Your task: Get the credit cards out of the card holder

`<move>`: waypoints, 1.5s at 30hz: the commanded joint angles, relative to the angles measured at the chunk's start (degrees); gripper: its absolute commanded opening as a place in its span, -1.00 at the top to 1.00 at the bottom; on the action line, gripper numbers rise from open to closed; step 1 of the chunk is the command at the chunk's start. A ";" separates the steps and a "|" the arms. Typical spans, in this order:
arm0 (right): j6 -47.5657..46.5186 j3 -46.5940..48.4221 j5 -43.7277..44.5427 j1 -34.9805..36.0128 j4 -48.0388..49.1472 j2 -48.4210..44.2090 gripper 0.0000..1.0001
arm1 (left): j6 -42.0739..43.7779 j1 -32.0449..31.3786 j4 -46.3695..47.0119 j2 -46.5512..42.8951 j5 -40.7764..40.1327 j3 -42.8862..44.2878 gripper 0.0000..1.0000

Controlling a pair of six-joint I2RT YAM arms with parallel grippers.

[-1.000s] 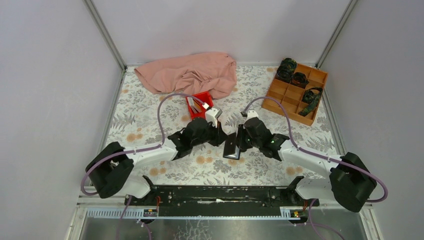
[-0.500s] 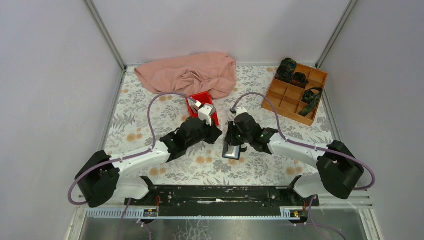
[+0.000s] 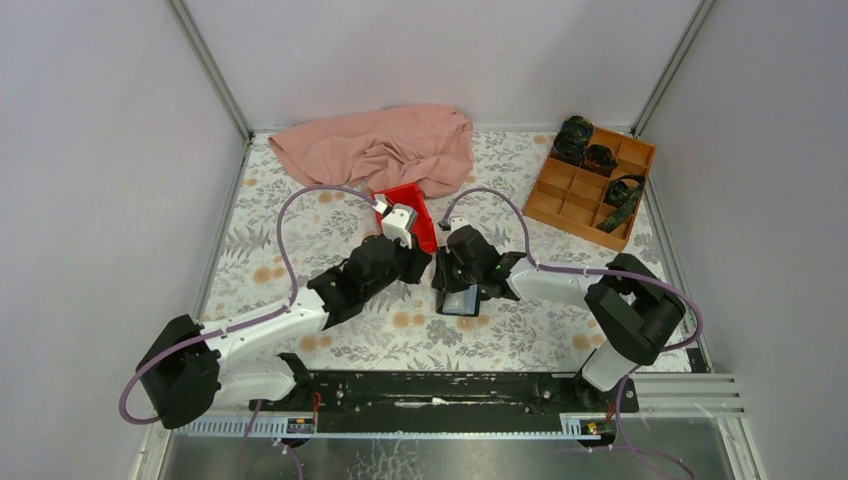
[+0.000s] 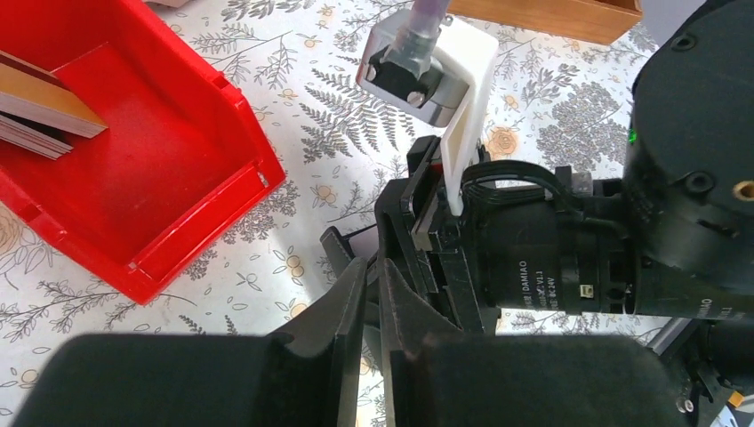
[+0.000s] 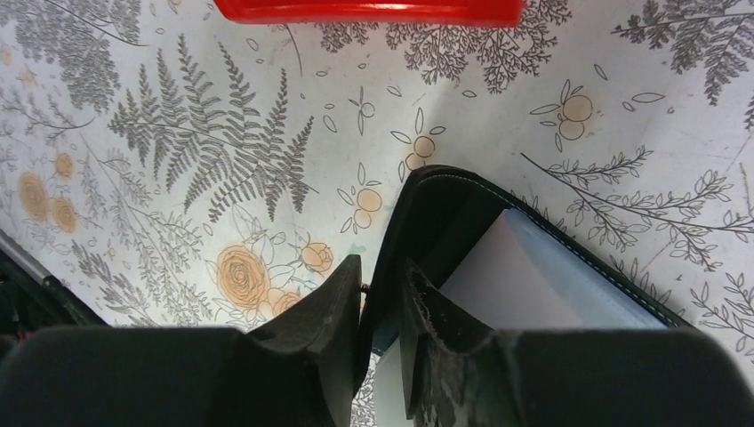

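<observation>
The card holder [image 3: 462,300] lies partly open on the floral table, black outside and blue inside. In the right wrist view its black flap [image 5: 445,205] stands up, and a white card [image 5: 507,280] sits in the pocket. My right gripper [image 5: 381,271] is slightly open around that flap's edge; it also shows in the top view [image 3: 448,280]. My left gripper [image 4: 373,271] is shut to a thin slit with nothing visible in it. It sits just short of the holder's corner [image 4: 340,247], facing the right wrist [image 4: 569,267]. Orange-gold and white credit cards [image 4: 40,111] lie in the red tray [image 4: 204,231].
The red tray [image 3: 420,207] sits just beyond both grippers, its near rim close in the right wrist view [image 5: 373,9]. A pink cloth [image 3: 380,145] lies at the back. A wooden compartment box [image 3: 590,180] with dark items stands back right. Walls enclose the table.
Both grippers have shifted left and slightly toward the red tray. The right gripper has opened slightly at the card holder, which slid left with it. The left elbow has drawn back.
</observation>
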 commanded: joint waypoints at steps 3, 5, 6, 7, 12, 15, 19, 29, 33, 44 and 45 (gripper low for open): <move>0.36 -0.98 -0.42 0.57 1.87 1.75 0.43 | 1.25 -0.18 0.37 2.33 -3.05 -0.30 0.66; 0.36 -1.83 -0.31 0.54 2.09 1.68 0.43 | 1.01 -0.14 0.94 3.50 -2.57 0.00 0.66; 0.34 -2.18 -0.31 0.60 2.19 1.68 0.42 | 0.82 -0.23 1.20 4.07 -2.25 0.16 0.66; 0.33 -2.36 -0.52 0.57 2.22 1.73 0.42 | 0.68 -0.17 1.36 4.46 -2.01 0.33 0.66; 0.34 -2.33 -2.64 0.69 2.73 1.52 0.40 | 0.60 -0.17 1.10 5.00 -2.05 1.63 0.66; 0.03 -1.78 -3.04 0.70 2.15 -0.22 0.38 | 1.08 -0.21 0.75 4.88 -3.14 1.90 0.66; -0.56 -1.36 -2.42 1.24 -0.55 -3.67 0.36 | 1.54 -0.22 2.73 5.62 -4.78 0.03 0.65; -0.42 -1.80 -0.84 2.77 -5.70 -10.60 0.29 | 2.16 -0.07 4.91 8.68 -4.03 -1.00 0.66; 0.52 -2.08 -0.82 3.75 -5.08 -9.22 0.28 | 1.99 -0.07 4.57 7.24 -4.37 -1.75 0.66; 2.73 1.86 -1.18 11.34 -1.75 -0.65 0.17 | -0.29 1.94 6.78 0.51 -7.39 -5.98 0.62; 2.83 1.62 -1.54 11.54 -1.04 -0.46 0.12 | -0.23 1.93 6.65 0.79 -7.15 -5.87 0.61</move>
